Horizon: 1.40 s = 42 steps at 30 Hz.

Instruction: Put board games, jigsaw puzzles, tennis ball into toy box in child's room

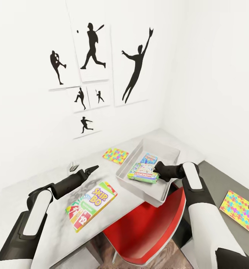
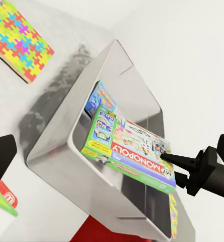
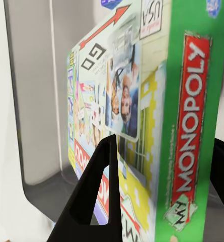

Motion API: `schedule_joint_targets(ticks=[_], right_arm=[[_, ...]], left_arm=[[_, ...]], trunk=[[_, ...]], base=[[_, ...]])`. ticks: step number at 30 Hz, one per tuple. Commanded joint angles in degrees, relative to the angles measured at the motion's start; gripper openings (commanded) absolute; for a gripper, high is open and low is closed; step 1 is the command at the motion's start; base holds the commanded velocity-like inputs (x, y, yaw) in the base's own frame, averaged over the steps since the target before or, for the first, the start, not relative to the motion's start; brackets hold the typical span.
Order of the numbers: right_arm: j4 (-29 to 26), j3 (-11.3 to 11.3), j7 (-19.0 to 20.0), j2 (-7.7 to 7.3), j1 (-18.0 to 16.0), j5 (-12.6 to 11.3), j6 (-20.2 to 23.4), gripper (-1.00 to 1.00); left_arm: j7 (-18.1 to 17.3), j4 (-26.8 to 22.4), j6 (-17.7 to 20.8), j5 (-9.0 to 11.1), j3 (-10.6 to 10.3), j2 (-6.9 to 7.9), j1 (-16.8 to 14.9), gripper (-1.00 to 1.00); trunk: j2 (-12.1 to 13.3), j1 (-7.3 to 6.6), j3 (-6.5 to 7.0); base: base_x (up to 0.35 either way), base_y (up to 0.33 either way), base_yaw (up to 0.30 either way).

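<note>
The pale grey toy box (image 1: 136,186) stands on the table (image 1: 61,177). My right gripper (image 1: 156,172) is shut on the green-edged Monopoly board game (image 1: 142,174), which rests tilted inside the box; in the right wrist view its fingers (image 3: 94,194) straddle that game (image 3: 184,126). A small blue board game (image 1: 149,158) lies deeper in the box. The Skip-Bo board game (image 1: 91,204) lies flat on the table just below my left gripper (image 1: 93,169), which is open and empty. One jigsaw puzzle (image 1: 115,155) lies left of the box, another (image 1: 238,210) on the dark cabinet top. The tennis ball is out of view.
A red-seated chair (image 1: 146,224) is tucked under the table's front edge below the toy box. A small grey object (image 1: 73,166) sits near my left gripper. White walls with baseball silhouette pictures (image 1: 92,48) close the table's far side.
</note>
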Motion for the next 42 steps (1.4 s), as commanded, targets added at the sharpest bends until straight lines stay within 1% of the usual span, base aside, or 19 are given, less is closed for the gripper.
schedule_joint_targets(ticks=[1, 8, 26, 42], right_arm=[[-0.05, -0.17, -0.56, 0.06, -0.07, -0.68, 0.11, -1.0], [-0.05, -0.15, -0.55, 0.07, -0.03, -0.67, 0.12, -1.0], [-0.05, -0.07, -0.49, 0.19, -0.04, -0.66, 0.12, -1.0], [-0.05, -0.06, -0.48, 0.36, -0.08, -0.66, 0.12, -1.0]], left_arm=[[-0.26, -0.01, 0.32, -0.1, 0.09, -0.01, -0.05, 1.0], [-0.23, 0.0, 0.32, -0.1, 0.09, -0.02, -0.05, 1.0], [-0.22, 0.0, 0.32, -0.1, 0.06, -0.02, -0.05, 1.0], [-0.22, 0.0, 0.32, -0.11, 0.01, -0.02, -0.05, 1.0]], trunk=[[-0.12, 0.03, -0.21], [-0.12, 0.03, -0.63], [-0.12, 0.03, -0.87], [-0.12, 0.03, -2.11]], base=[[0.0, 0.0, 0.039], [0.0, 0.0, 0.036], [0.0, 0.0, 0.004], [0.0, 0.0, 0.0]])
